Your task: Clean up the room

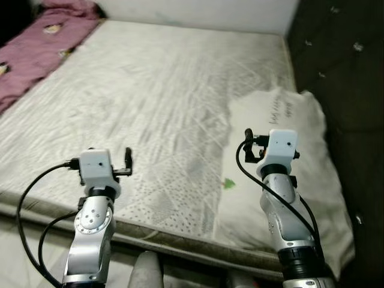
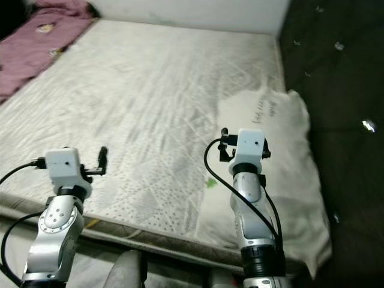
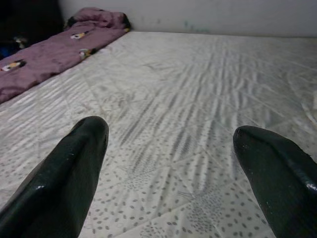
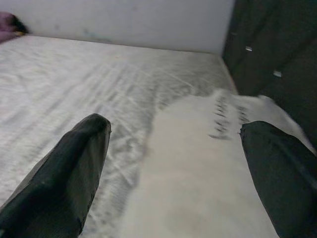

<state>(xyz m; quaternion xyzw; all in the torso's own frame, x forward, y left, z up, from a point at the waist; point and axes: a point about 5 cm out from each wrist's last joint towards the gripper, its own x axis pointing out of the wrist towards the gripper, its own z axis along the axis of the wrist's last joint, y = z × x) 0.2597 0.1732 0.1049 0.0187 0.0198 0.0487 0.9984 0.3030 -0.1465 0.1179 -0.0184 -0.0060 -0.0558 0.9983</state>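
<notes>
White pillow (image 4: 198, 168) just ahead of wide-open right gripper (image 4: 173, 163); purple blanket (image 3: 44, 57) far beyond left gripper (image 3: 171, 168), jaws likewise spread over bed (image 1: 156, 90).

A white pillow (image 1: 282, 156) lies flat on the bed's right side; a purple blanket (image 1: 36, 48) lies crumpled at far left.

Both head eyes look down across the mattress (image 1: 156, 102); wrist cameras skim low over it, facing the far wall (image 3: 198, 15).
</notes>
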